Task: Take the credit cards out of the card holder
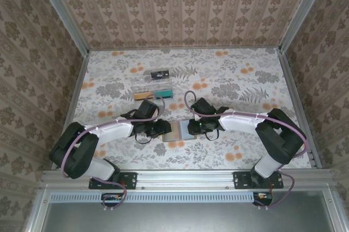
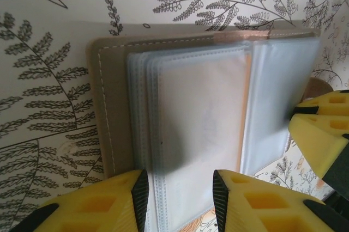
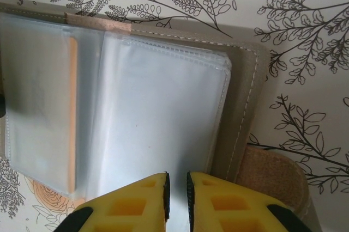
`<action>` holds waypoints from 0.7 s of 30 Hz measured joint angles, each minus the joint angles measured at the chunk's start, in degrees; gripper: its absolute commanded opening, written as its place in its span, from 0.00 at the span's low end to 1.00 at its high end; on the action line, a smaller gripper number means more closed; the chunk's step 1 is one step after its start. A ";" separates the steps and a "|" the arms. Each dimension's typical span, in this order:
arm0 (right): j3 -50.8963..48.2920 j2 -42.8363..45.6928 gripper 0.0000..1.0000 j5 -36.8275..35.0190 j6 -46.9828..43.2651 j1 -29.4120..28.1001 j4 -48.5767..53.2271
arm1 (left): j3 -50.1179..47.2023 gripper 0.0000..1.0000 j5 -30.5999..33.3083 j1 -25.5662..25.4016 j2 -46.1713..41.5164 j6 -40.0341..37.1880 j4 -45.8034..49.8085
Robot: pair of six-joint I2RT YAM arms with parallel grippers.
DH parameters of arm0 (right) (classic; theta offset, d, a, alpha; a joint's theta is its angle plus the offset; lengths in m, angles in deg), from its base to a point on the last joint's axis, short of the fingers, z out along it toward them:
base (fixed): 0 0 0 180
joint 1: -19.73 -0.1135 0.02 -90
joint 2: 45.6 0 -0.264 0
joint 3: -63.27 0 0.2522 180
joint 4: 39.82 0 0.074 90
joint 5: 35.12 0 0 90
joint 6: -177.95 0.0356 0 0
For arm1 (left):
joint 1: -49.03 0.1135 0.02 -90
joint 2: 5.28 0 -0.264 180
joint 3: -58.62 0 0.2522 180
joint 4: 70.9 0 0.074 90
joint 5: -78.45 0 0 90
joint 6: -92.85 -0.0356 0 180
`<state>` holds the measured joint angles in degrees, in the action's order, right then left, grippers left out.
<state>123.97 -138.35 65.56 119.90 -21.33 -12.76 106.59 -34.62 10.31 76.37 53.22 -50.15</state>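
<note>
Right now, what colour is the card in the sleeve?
Yellow-orange card, clearest in right wrist view.

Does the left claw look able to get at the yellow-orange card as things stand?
Probably not directly. The yellow-orange card lies inside a frosted plastic sleeve of the open card holder. The left claw straddles the sleeves' edge with open jaws, so plastic lies between it and the card.

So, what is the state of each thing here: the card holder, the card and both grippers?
card holder: open, inside facing up
yellow-orange card: inside the clear sleeves, not out yet
left gripper: open, astride the clear sleeves' edge
right gripper: slightly open, over the clear sleeves
</note>
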 measured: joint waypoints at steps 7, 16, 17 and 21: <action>0.00 0.00 0.20 0.00 0.24 -0.15 0.00 | 0.94 0.38 -0.35 -0.72 0.07 -0.02 -0.15; 0.00 -0.22 0.19 0.00 1.09 -0.44 0.00 | 2.84 0.39 0.15 -1.18 0.04 -0.59 1.05; 0.00 -0.37 0.19 0.00 1.14 -0.48 0.00 | 2.84 0.39 0.17 -1.33 0.07 -0.63 1.11; 0.00 -0.66 0.19 0.00 1.29 -0.48 -0.02 | 2.84 0.39 0.35 -1.44 0.28 -0.66 1.16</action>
<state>123.97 -139.01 65.56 121.19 -21.81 -12.78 109.43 -34.27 8.87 76.65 52.56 -48.99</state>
